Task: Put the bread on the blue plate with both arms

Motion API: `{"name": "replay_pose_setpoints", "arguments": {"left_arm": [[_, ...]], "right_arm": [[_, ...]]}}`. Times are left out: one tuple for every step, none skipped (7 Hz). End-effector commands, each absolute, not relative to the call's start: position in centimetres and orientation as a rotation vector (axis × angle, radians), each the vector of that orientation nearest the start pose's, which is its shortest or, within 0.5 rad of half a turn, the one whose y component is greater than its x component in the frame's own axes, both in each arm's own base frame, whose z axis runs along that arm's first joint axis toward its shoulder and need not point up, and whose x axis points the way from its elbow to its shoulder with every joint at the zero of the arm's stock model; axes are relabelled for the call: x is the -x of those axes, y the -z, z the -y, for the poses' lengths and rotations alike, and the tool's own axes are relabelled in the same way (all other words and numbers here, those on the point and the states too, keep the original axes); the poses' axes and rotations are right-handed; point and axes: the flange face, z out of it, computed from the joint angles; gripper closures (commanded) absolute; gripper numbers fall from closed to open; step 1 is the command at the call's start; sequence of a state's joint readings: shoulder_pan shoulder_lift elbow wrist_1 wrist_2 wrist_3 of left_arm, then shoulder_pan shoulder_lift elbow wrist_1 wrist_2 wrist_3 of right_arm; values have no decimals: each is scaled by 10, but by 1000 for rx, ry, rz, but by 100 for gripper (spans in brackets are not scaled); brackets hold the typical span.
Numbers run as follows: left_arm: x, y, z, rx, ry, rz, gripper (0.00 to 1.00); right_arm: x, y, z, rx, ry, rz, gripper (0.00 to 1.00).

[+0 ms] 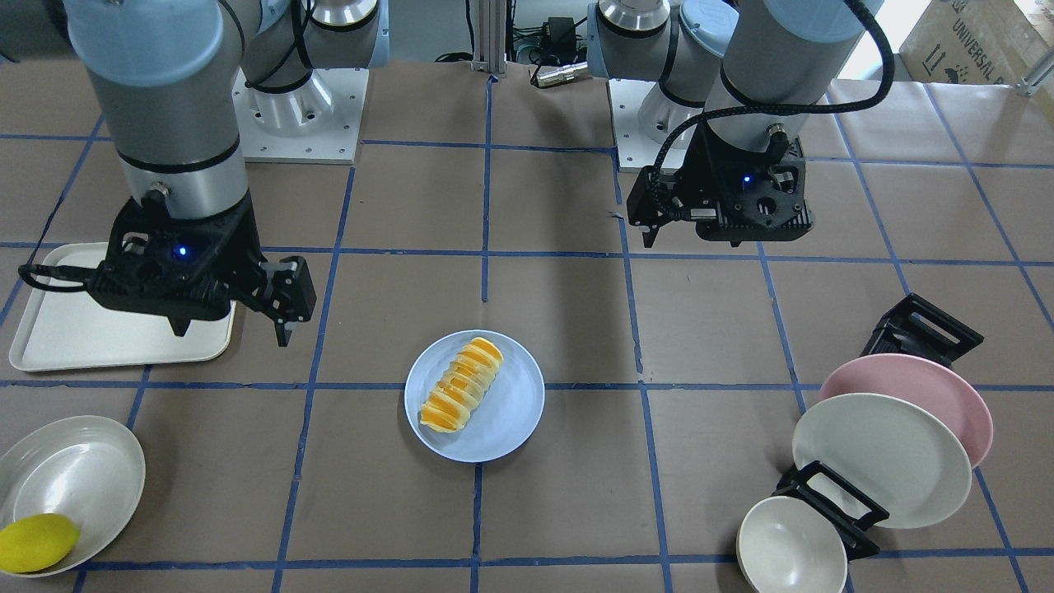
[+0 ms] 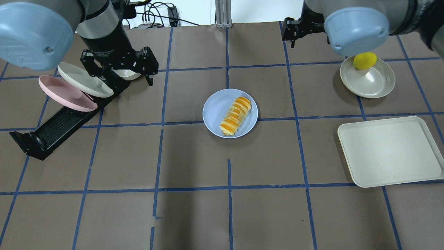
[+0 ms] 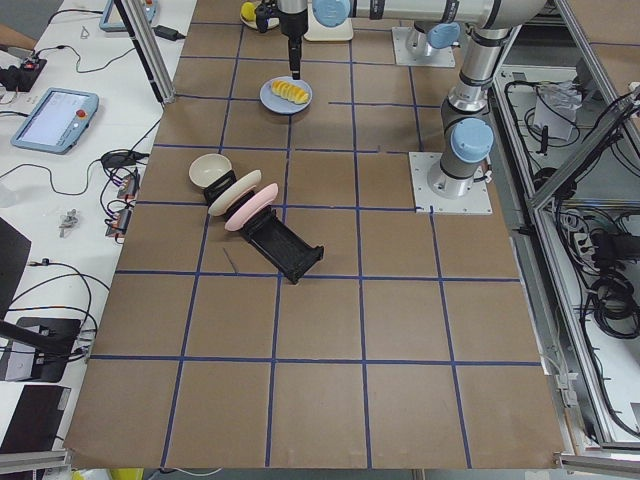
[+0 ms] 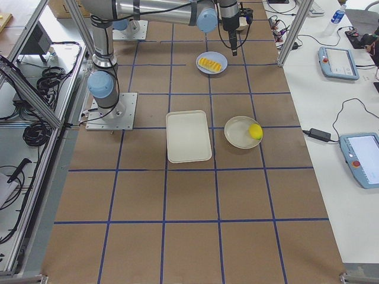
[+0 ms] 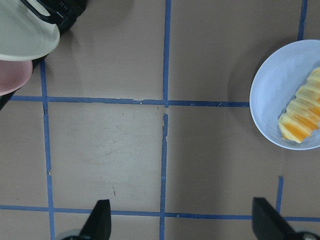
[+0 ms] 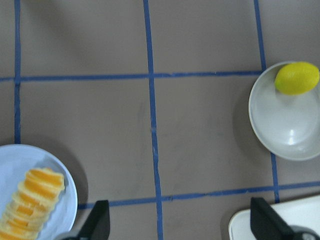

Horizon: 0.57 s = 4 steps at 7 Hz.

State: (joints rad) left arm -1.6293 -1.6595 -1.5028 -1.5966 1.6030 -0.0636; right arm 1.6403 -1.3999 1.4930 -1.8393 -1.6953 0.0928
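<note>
The bread (image 1: 463, 383), a ridged orange and cream loaf, lies across the blue plate (image 1: 510, 420) at the table's middle. Both show in the overhead view, the bread (image 2: 236, 115) on the plate (image 2: 215, 107). My left gripper (image 2: 119, 71) hangs open and empty above the table, to the plate's left near the dish rack. Its wrist view shows its gripper (image 5: 182, 225) spread wide, with the bread (image 5: 302, 115) at the right edge. My right gripper (image 1: 230, 325) is open and empty, to the plate's other side. Its wrist view shows its gripper (image 6: 182, 225) wide apart and the bread (image 6: 30, 200) at lower left.
A cream tray (image 2: 388, 152) lies on the robot's right. A grey bowl (image 2: 373, 81) holds a yellow lemon (image 2: 365, 60). On the robot's left, a black dish rack (image 2: 52, 132) carries a pink plate (image 2: 64, 93) and a cream plate (image 2: 83, 81), with a small bowl (image 1: 790, 548) beside it.
</note>
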Motion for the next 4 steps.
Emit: {"name": "replay_pose_setpoints", "arguments": {"left_arm": [[160,-479,516,21,-102,-3125,0],[154,-480,517,28,-95,-3123,0],[155,-486,515,26,-75,-3121,0],[155,-486,515,26,-75,-3121,0]], "right_arm": [[-138,-488,521,-68,25,-3171,0],[-139,-495,506,-65,-6,-3155,1],[-138,-507,481,-69,-85,-3166,1],[-140,-513,473,-72,-79,-3166,1]]}}
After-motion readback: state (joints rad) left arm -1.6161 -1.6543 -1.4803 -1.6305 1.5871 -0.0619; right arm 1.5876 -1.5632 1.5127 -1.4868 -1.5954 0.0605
